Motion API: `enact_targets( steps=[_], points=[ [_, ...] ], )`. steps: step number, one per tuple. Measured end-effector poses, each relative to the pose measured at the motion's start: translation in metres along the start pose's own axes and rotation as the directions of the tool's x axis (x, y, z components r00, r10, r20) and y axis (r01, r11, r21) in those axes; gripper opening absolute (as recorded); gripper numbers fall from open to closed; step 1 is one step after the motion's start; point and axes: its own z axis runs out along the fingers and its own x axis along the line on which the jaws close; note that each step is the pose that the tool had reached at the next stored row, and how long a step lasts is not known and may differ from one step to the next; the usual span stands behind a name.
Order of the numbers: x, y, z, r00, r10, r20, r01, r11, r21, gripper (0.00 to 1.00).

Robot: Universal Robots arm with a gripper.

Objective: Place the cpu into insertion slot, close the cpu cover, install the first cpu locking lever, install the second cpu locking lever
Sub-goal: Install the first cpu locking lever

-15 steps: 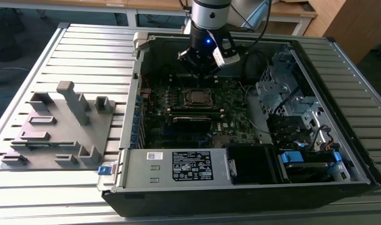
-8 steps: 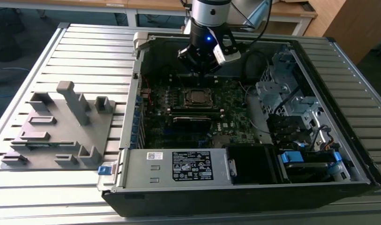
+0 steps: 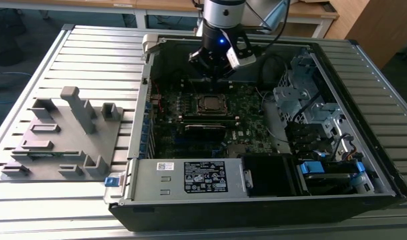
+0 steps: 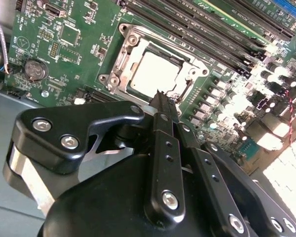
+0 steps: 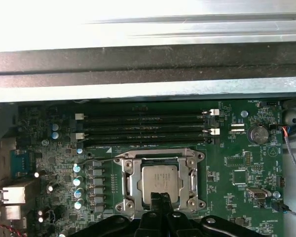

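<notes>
The cpu (image 5: 159,178) lies flat in the insertion slot (image 5: 119,195) on the green motherboard (image 3: 189,142), its silver top showing through the cut-out. The cpu cover (image 5: 133,180) is a metal frame lying down around the chip. A thin lever rod (image 5: 101,160) sticks out from one corner of the socket. My gripper (image 4: 160,95) hangs just above the edge of the cpu (image 4: 155,71), black fingers pressed together and holding nothing. In the exterior view, the gripper (image 3: 213,76) stands over the cpu (image 3: 210,103) inside the open case.
Long black memory slots (image 5: 145,126) run beside the socket, and a coin battery (image 5: 259,133) sits further along the board. The case holds a power supply (image 3: 189,177) and a drive cage (image 3: 303,100). A grey fixture plate (image 3: 56,135) lies on the exterior view's left.
</notes>
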Motion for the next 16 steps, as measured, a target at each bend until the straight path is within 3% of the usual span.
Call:
enact_targets(
  steps=[5, 16],
  points=[
    [0.004, -0.0002, 0.0, 1.0, 0.0, 0.0, 0.0, 1.0, -0.0001, 0.1],
    [0.0043, -0.0002, -0.0022, 1.0, 0.0, 0.0002, 0.0, 1.0, -0.0003, 0.1]
  ],
)
